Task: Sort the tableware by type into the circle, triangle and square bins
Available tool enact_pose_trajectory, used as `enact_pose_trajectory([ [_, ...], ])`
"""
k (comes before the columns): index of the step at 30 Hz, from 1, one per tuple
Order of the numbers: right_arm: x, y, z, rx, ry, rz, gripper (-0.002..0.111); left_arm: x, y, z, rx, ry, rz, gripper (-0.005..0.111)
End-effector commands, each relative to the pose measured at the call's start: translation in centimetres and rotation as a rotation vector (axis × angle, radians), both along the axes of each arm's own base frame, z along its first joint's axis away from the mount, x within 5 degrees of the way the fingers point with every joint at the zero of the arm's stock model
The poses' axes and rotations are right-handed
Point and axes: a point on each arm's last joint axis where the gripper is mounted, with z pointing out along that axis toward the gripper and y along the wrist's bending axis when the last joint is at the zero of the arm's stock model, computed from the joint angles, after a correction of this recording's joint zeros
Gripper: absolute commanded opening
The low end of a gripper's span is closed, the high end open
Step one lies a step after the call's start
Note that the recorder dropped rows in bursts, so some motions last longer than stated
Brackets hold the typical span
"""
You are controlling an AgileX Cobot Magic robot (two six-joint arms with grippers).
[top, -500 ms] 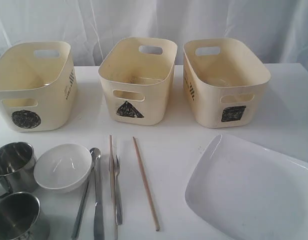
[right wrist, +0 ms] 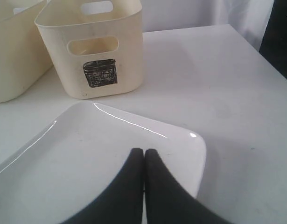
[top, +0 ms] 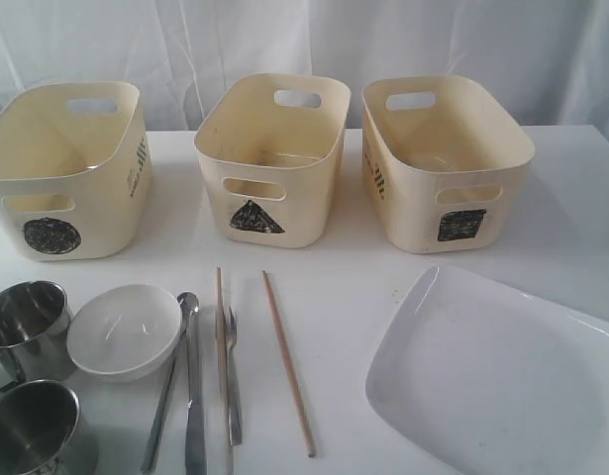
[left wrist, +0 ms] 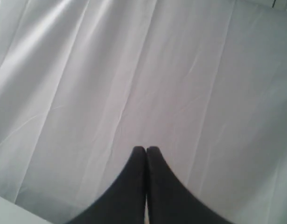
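Note:
Three cream bins stand in a row: circle bin (top: 66, 168), triangle bin (top: 272, 158), square bin (top: 445, 158). In front lie two steel mugs (top: 25, 327) (top: 32, 430), a white bowl (top: 124, 330), a spoon (top: 171, 381), a knife (top: 194, 396), a fork (top: 232, 376), two chopsticks (top: 287, 361) (top: 221, 336) and a large white plate (top: 497, 376). Neither gripper shows in the exterior view. My left gripper (left wrist: 146, 148) is shut, empty, facing a white curtain. My right gripper (right wrist: 143, 150) is shut, empty, above the plate (right wrist: 87, 163) near the square bin (right wrist: 94, 46).
A white curtain (top: 304, 40) hangs behind the white table (top: 571, 218). The table's right edge (right wrist: 255, 46) runs beside a dark gap in the right wrist view.

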Motion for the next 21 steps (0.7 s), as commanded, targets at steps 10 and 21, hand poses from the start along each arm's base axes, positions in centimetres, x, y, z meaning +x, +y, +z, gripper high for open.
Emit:
enact_pose_trajectory([
  [10,0.0,0.0,0.3,0.007,-0.024,0.003,0.0,16.5,-5.8,2.5,0.256,1.393,-0.796,0.0],
  [21,0.0,0.0,0.3,0.005,-0.024,0.002,0.0,10.1,-5.3,-4.6,0.135,1.697,-0.776,0.0],
])
